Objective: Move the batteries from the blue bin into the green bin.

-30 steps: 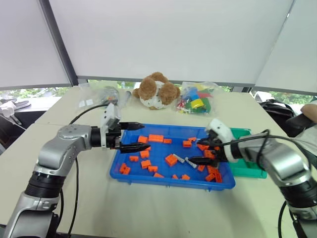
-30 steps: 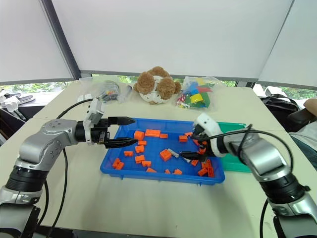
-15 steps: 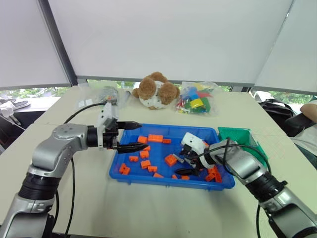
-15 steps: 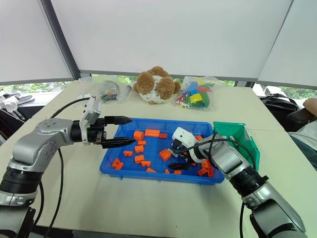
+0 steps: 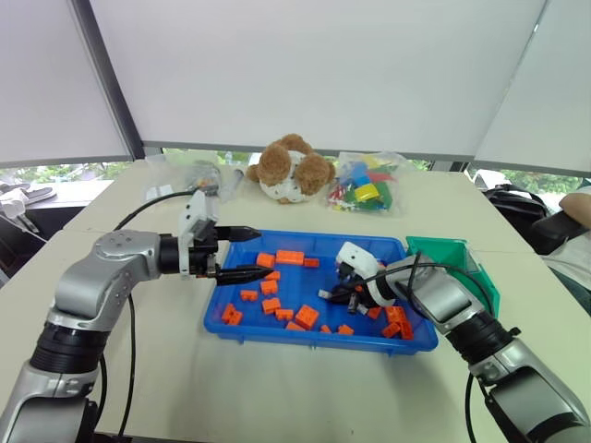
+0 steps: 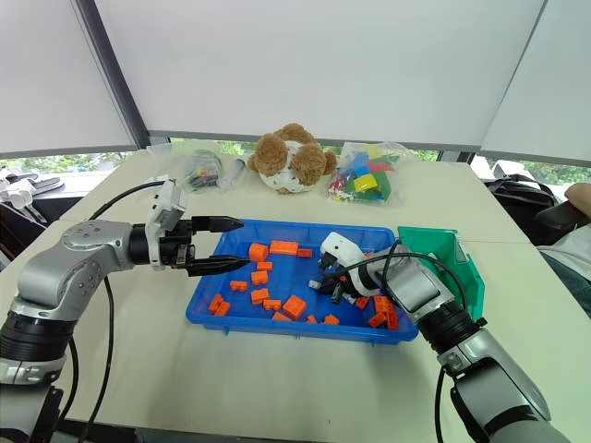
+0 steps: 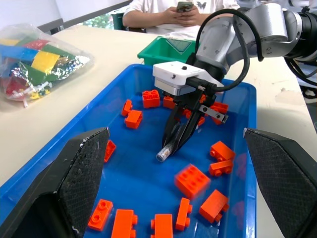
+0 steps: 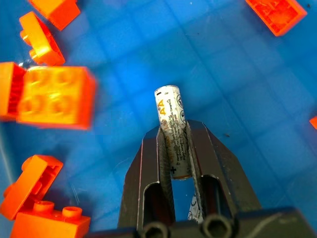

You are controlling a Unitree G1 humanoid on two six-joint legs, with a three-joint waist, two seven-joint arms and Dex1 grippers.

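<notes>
The blue bin lies mid-table, strewn with orange bricks. My right gripper reaches down into its middle, shut on one of the batteries; the grey-silver battery sticks out past the fingertips just above the tray floor. Another of the batteries lies under that gripper, just right of its fingertips. The green bin stands against the tray's right end. At the tray's left edge my left gripper hovers open, pointing across the tray with nothing in it.
Behind the tray sit a brown teddy bear, a clear bag of coloured blocks and another small bag. A person sits beyond the table's right end. Bare table lies in front of the tray.
My right gripper moved from the tray's right end to its middle, sank and shut on a battery. An orange brick beside it shifted toward the front. The left arm stayed put.
</notes>
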